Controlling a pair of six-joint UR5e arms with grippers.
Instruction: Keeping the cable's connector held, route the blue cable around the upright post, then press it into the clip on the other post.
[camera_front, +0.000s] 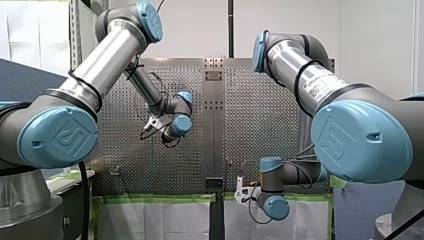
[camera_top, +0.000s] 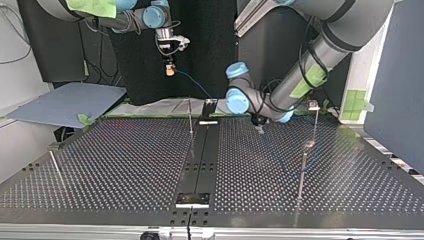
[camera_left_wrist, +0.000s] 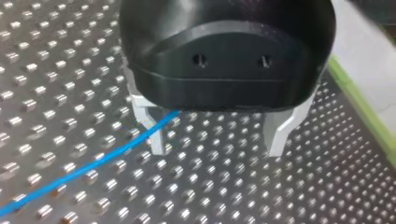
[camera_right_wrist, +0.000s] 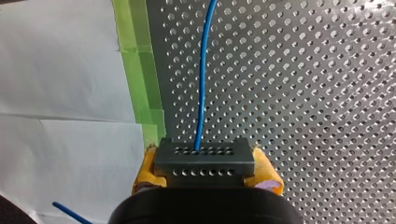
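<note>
A grey, holed connector (camera_right_wrist: 204, 161) on a thin blue cable (camera_right_wrist: 201, 93) is pinched by the right claw (camera_right_wrist: 206, 164); the left claw (camera_left_wrist: 217, 137) is spread.

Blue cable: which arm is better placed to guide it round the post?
Probably left: my left gripper is open, low over the table, cable by its fingers; my right gripper holds the connector.

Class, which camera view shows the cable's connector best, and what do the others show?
Right wrist view: the connector sits large between my right gripper's yellow pads, blue cable leaving it. Top view: too small to tell; front view: not seen; left wrist view: only cable.
</note>
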